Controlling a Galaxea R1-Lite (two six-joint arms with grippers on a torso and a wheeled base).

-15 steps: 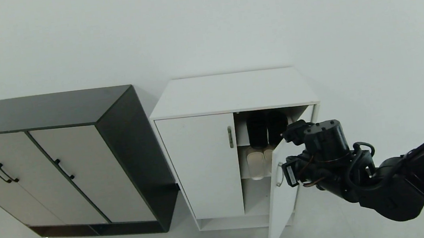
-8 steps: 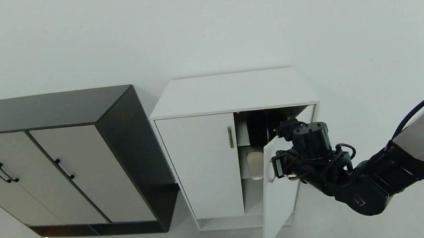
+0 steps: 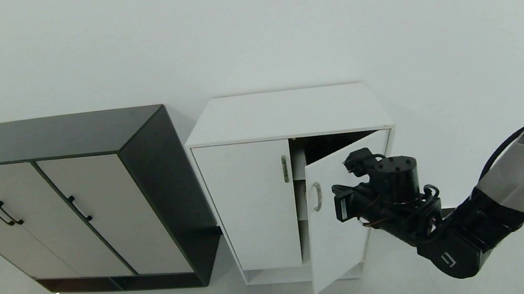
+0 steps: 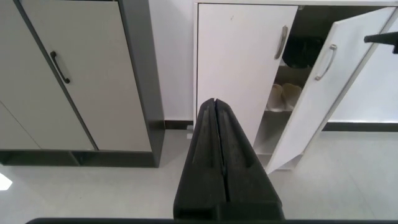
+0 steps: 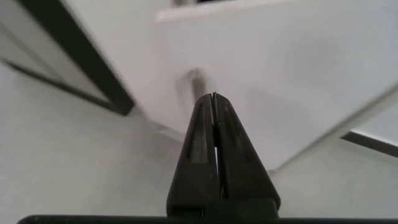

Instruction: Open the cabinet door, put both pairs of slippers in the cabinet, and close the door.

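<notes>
- Right gripper [image 5: 214,99]: fingers pinched together, empty, tip at the cabinet door [image 3: 332,242] outer face, which suits pushing.
- You've got pale slippers [image 4: 283,96] and dark slippers [image 4: 305,53] shelved inside.
- Door ajar; I judge closing nearly done.

I count two cabinets: a dark cabinet [image 3: 152,179] and a white cabinet [image 3: 287,112]. The white one has two doors, a shut door [image 3: 249,207] and an ajar door [image 3: 333,252], and two handles [image 3: 285,169]. Inside I see two pale slippers [image 4: 284,96] and some dark slippers [image 4: 305,53], too dim to number.
</notes>
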